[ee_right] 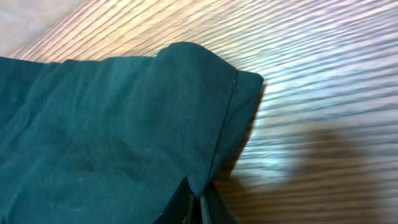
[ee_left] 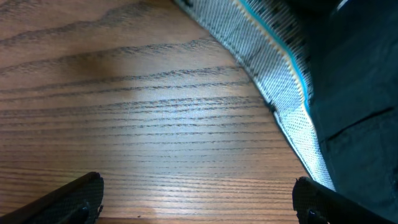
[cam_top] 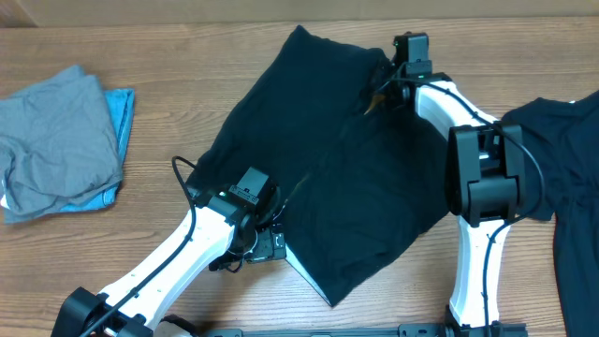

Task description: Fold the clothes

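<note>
Overhead, we see the black pants (cam_top: pixel 328 159) spread across the middle of the table (cam_top: pixel 168 56), one corner reaching toward the far edge. Our right gripper (cam_top: pixel 379 98) rests on that far part. The right wrist view shows its jaws pinched together on a raised fold of the dark cloth.

Our left gripper (cam_top: pixel 265 245) sits at the pants' near side, just beside a pale mesh band (ee_left: pixel 273 74). Its fingers (ee_left: pixel 68 199) are spread wide over bare wood and hold nothing.

A folded grey piece (cam_top: pixel 56 136) lies on a light-blue one (cam_top: pixel 120 117) by the left edge. Another black garment (cam_top: pixel 571 140) lies at the right edge.
</note>
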### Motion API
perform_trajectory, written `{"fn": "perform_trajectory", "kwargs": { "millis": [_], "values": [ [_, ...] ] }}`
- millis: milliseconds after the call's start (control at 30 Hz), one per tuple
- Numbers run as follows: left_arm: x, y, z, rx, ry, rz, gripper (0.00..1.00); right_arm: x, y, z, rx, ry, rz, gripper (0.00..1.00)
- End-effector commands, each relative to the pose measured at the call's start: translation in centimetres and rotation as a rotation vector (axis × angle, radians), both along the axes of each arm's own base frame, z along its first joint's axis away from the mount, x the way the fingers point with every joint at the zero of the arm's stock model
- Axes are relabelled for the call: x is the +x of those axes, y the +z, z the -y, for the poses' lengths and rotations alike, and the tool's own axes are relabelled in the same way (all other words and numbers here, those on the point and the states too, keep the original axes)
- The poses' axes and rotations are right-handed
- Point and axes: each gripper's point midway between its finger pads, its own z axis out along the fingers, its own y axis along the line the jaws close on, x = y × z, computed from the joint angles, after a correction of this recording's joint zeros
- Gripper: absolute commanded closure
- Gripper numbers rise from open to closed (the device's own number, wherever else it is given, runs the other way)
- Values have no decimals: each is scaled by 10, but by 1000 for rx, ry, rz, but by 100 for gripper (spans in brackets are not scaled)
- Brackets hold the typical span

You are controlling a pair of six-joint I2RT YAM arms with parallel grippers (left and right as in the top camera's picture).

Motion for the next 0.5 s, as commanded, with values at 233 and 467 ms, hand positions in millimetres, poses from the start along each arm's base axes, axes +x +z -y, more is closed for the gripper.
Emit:
{"fn": "perform_trajectory", "kwargs": {
  "millis": [233, 467],
  "values": [
    [-4, 0, 0, 0, 17, -7, 0, 1, 4, 39, -4, -123, -44, 96],
    [-2, 0, 0, -1, 17, 1, 0, -11, 26, 71, -110, -251, -79, 96]
  ]
}}
